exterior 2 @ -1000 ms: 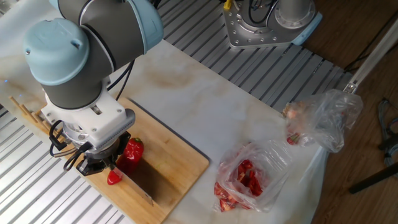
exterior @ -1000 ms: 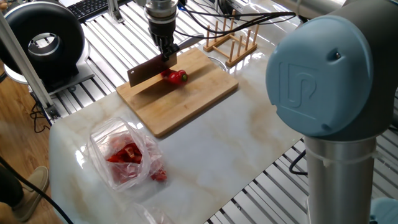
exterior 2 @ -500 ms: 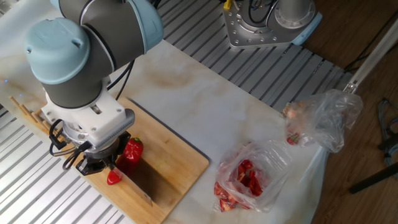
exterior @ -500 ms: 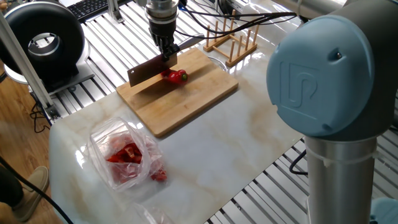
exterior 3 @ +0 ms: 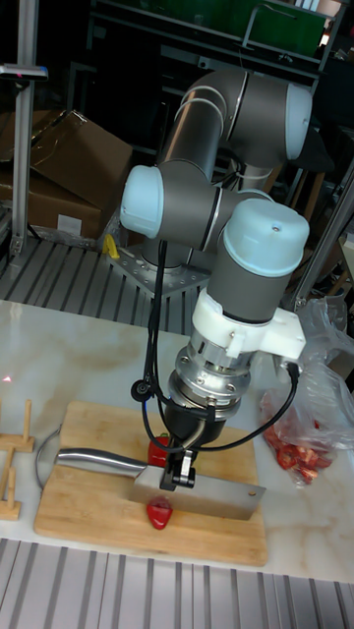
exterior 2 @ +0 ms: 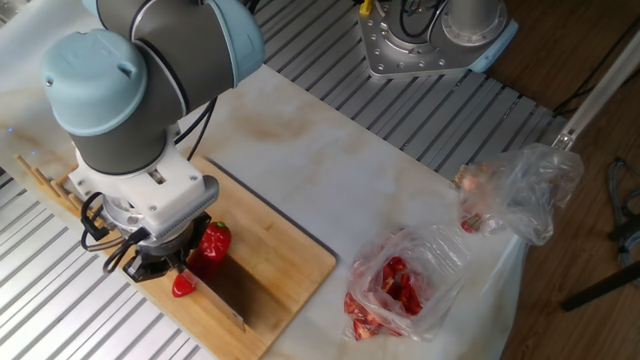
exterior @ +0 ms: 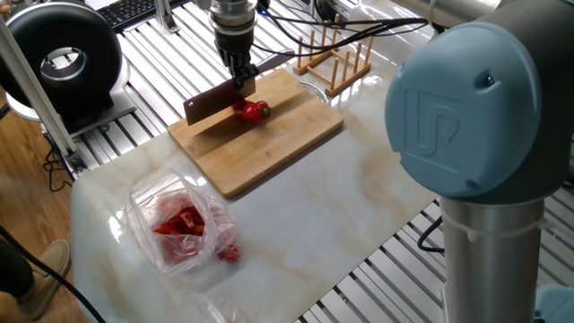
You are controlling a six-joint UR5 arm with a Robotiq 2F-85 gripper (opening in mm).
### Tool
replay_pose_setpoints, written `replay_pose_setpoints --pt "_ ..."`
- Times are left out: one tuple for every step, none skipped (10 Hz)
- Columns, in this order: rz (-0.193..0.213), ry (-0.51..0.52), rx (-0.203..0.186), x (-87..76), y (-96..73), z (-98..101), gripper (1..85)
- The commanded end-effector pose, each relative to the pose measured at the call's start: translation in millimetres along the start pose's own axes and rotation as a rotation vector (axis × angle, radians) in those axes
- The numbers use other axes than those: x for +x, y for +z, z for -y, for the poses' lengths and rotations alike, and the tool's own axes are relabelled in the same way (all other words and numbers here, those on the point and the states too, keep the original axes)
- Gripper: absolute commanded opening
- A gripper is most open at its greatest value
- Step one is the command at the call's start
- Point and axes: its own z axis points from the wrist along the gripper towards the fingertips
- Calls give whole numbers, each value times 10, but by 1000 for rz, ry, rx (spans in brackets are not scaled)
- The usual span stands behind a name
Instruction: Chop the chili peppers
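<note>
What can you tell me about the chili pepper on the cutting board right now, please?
The chili pepper is glossy red, short and plump, lying on the wooden cutting board. The cleaver, held in the gripper, stands blade-down across it. In the tall view, one red part shows behind the blade and a smaller cut piece in front. A green stem end shows in one fixed view.

chili peppers (exterior: 254, 110) on board (exterior: 269, 144) | cleaver (exterior: 218, 103) across them | bag (exterior: 179, 222) on table (exterior: 341, 197)
</note>
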Motion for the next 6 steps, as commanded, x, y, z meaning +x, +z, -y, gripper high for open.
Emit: replay_pose_setpoints --pt "6 3 -7 1 0 -24 13" --pt "9 3 -10 -2 -4 -29 13" --pt "13 5 -20 -14 -16 -44 13" --pt "6 4 -35 -17 -41 -64 13" --pt "0 4 -43 -18 -62 -69 13" --pt "7 3 -45 -44 -54 -63 13"
